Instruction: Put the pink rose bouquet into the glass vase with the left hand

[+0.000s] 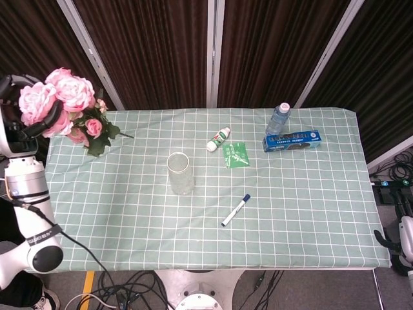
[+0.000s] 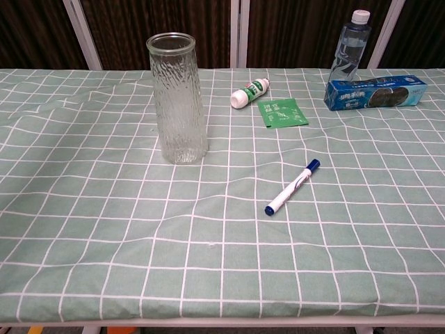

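Observation:
The pink rose bouquet (image 1: 57, 98) is held high over the table's far left corner, gripped by my left hand (image 1: 20, 121). Its blooms face up and left, and its green leaves and stem point down and right towards the cloth. The ribbed glass vase (image 1: 181, 173) stands upright and empty near the middle of the table, well to the right of the bouquet; in the chest view the vase (image 2: 178, 99) is at upper left. My right hand (image 1: 401, 243) shows only partly at the lower right edge, just off the table's right edge. The chest view shows neither hand.
On the green checked tablecloth (image 1: 129, 213) lie a marker pen (image 1: 235, 210), a green sachet (image 1: 236, 155) and a small white bottle (image 1: 219, 139). A water bottle (image 1: 278, 119) and a blue box (image 1: 292, 140) stand at the far right.

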You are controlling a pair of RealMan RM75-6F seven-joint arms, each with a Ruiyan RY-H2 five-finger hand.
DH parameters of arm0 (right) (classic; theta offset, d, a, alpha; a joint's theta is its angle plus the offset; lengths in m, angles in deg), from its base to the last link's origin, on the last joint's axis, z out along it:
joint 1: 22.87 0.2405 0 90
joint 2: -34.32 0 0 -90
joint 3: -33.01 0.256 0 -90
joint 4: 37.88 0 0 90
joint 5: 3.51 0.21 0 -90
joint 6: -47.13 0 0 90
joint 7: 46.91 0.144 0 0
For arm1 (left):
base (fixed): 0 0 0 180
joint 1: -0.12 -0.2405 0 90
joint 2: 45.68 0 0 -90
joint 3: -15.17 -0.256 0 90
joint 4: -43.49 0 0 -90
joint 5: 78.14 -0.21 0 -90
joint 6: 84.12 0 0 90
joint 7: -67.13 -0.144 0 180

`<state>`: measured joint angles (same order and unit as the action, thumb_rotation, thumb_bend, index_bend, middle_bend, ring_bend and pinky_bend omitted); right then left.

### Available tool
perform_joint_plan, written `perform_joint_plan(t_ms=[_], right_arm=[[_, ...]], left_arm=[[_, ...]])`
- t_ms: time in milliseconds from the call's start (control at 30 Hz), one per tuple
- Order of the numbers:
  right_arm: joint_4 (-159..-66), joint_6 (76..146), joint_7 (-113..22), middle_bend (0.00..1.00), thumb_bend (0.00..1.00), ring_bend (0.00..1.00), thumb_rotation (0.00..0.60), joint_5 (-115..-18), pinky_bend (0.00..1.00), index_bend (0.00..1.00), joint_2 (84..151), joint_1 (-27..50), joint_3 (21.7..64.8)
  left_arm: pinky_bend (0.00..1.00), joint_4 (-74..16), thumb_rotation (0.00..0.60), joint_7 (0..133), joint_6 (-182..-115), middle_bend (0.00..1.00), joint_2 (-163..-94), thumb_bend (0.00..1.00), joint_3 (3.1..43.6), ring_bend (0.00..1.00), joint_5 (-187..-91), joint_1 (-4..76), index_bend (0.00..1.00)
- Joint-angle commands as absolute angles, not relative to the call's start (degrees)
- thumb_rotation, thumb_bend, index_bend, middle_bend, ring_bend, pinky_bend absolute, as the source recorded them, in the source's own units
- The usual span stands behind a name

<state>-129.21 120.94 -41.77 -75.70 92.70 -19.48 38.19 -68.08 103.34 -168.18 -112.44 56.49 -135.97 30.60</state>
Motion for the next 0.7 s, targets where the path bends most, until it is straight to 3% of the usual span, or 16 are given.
perform_joint_plan(t_ms=[33,300,700], right_arm=[[-129.21,120.83,-41.76,0.00,0.20,0.00,0.600,-75.54,0.00,0.00,92.77,-19.42,38.27],[-128.33,119.94,-41.02,0.00,0.20,0.00,0.600,-75.04,0.00,0.00,92.97,-19.21,38.36],[-125.53,118.40,-38.48,0.00,0.20,0.00,0.600,-74.76,0.00,0.00,94.05,-18.89,38.43]], left_arm=[[0.68,-70.27,0.600,108.25,-161.16,0.57,-109.71,0.20,59.16,0.54,-131.98,30.27,0.58],[0.68,-69.43,0.600,107.32,-155.81,0.57,-112.26,0.20,56.86,0.54,-133.21,34.25,0.58],[0.68,-64.17,0.600,101.23,-154.18,0.57,-119.42,0.20,53.87,0.54,-132.46,40.98,0.58]])
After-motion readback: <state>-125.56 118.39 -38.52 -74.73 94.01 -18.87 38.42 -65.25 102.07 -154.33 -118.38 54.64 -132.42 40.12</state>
